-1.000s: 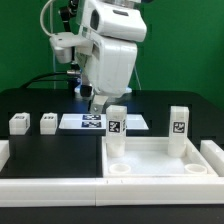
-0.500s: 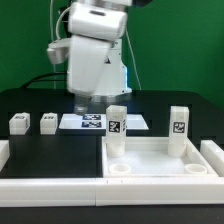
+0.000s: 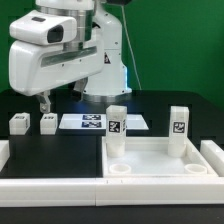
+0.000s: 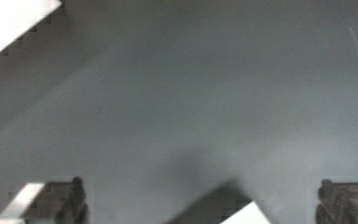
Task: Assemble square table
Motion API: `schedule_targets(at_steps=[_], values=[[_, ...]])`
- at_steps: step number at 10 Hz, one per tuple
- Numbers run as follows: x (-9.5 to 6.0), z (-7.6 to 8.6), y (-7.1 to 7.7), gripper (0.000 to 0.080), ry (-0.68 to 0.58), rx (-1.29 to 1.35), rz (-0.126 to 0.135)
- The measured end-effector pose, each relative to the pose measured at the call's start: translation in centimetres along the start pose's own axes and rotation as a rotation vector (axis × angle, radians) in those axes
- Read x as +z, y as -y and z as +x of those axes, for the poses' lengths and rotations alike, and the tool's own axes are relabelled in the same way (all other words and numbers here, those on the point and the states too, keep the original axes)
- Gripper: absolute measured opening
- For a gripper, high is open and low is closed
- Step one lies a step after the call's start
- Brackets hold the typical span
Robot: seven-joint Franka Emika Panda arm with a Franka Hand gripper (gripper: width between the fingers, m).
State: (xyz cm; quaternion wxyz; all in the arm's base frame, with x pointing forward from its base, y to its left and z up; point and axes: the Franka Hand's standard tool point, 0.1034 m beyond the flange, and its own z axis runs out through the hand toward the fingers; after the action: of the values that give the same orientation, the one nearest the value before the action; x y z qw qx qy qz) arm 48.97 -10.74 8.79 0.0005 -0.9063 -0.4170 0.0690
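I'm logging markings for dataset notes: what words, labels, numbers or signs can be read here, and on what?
Words, brands, numbers: none in either view.
Exterior view, black-and-white square tags, patterns not text: left upright leg, right upright leg, marker board.
Loose leg and second loose leg beside it: marks too small to read.
Wrist view: blurred dark surface, no text.

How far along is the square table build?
Done: two short white tagged legs stand upright in the far corners of the large white plastic square top. In hand: nothing; the claw is open and empty. Left: two loose white legs lie on the black table.
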Motion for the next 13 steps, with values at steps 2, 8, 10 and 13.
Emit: schedule_targets(at_steps=[2,8,10,13], values=[[0.0,0.1,0.1,0.0649,-0.004,0.086,0.003],[3.4,-5.9,1.4,0.0649,0.039,0.694,0.087],[3.3,-5.2,1.7,0.0649,0.037,0.741,0.090],[3.8,-5.8,2.3,0.0649,0.085,0.727,0.128]])
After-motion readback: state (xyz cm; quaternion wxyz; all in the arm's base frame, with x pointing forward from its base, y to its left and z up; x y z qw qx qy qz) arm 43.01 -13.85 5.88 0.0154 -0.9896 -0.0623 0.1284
